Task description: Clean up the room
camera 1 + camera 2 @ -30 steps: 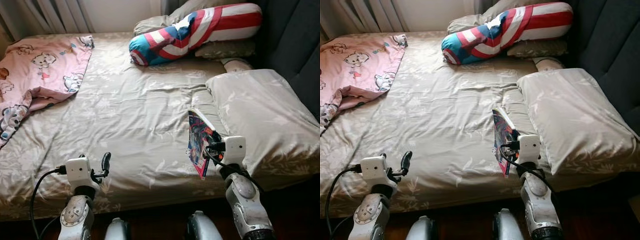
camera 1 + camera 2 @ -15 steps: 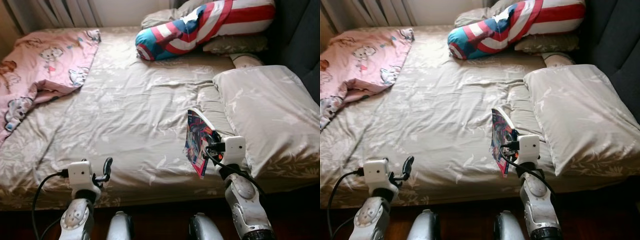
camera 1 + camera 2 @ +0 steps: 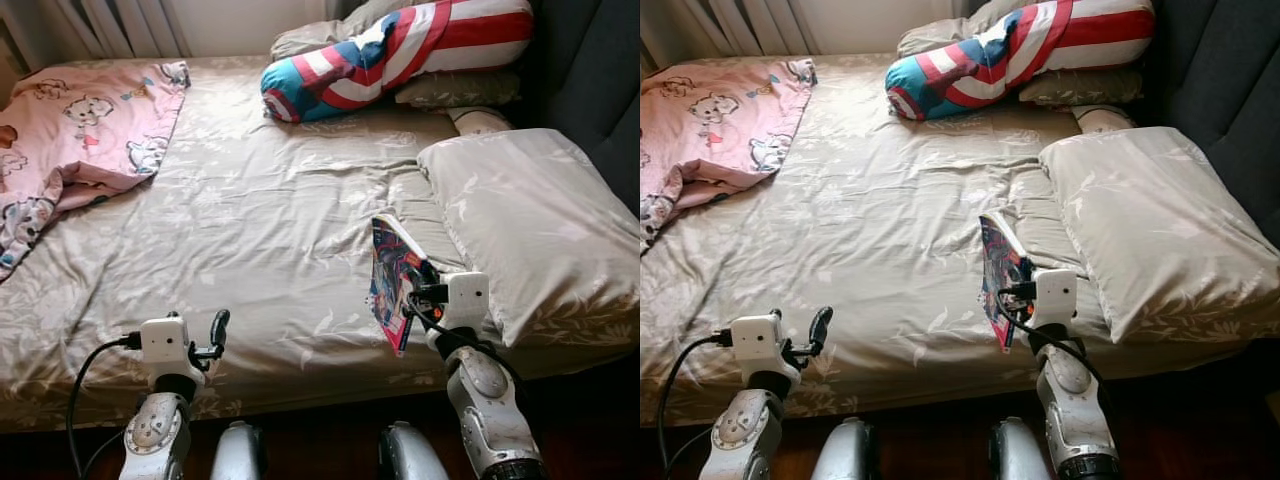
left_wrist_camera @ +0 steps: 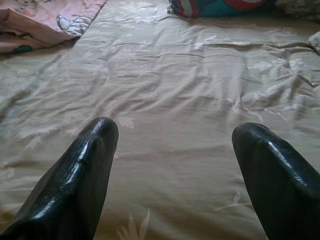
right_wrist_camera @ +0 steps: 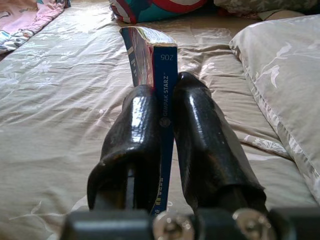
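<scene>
A book (image 3: 392,282) is pinched upright between the right gripper (image 5: 167,150) fingers, its length pointing toward the far pillows; the left gripper (image 4: 175,150) is held spread over the bed (image 3: 260,220).

A dark grey upholstered headboard (image 3: 590,70) stands along the bed's right side; pale pleated curtains (image 3: 100,25) hang behind the bed.

Colourful thin book (image 3: 392,282) upright, edge-on, above bed (image 3: 270,230)
</scene>
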You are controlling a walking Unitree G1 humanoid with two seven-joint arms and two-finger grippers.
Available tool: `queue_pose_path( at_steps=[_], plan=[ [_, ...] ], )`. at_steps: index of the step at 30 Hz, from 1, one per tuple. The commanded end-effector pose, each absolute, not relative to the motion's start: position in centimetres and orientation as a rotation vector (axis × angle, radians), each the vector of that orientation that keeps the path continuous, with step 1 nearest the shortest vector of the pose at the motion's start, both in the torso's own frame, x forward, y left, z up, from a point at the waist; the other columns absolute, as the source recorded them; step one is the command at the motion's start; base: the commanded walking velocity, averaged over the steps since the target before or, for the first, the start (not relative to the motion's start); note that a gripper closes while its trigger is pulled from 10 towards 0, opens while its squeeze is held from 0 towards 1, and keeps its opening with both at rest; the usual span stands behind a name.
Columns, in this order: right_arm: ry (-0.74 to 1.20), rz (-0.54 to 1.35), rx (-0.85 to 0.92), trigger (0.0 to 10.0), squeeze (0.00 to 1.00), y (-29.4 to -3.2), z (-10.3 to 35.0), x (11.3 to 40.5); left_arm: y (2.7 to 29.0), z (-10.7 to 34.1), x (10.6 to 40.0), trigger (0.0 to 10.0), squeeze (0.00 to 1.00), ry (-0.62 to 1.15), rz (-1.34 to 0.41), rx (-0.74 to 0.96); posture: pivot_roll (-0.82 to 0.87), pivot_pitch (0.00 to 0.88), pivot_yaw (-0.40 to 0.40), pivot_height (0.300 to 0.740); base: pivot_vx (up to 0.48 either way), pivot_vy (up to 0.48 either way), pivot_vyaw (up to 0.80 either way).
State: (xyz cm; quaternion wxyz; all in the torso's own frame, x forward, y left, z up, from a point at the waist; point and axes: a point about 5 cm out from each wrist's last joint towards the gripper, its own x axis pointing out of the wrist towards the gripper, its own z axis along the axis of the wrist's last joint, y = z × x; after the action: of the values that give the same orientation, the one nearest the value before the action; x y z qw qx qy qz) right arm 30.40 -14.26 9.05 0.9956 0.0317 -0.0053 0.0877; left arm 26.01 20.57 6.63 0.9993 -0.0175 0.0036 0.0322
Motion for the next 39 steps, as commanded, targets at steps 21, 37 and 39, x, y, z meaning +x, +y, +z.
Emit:
queue_pose_path(
  at_steps=[21, 37, 39],
  plan=[
    [-0.108, 0.207, 0.058, 10.0, 0.00, -13.65, 10.61, 30.57, 21.00, 6.67, 25.98, 10.0, 0.00, 0.018, 0.056, 0.005, -0.07, 0.144, 0.030, 0.619, 0.000, 0.000, 0.03],
    [-0.105, 0.202, 0.077, 10.0, 0.00, -13.64, 10.46, 30.57, 21.09, 6.69, 25.93, 10.0, 0.00, 0.020, 0.055, 0.020, -0.06, 0.141, 0.030, 0.619, 0.000, 0.000, 0.11],
    [-0.106, 0.205, 0.070, 10.0, 0.00, -13.61, 10.48, 30.56, 21.25, 6.72, 25.93, 10.0, 0.00, 0.019, 0.059, 0.024, -0.06, 0.141, 0.030, 0.619, 0.240, 0.000, 0.00]
  ],
)
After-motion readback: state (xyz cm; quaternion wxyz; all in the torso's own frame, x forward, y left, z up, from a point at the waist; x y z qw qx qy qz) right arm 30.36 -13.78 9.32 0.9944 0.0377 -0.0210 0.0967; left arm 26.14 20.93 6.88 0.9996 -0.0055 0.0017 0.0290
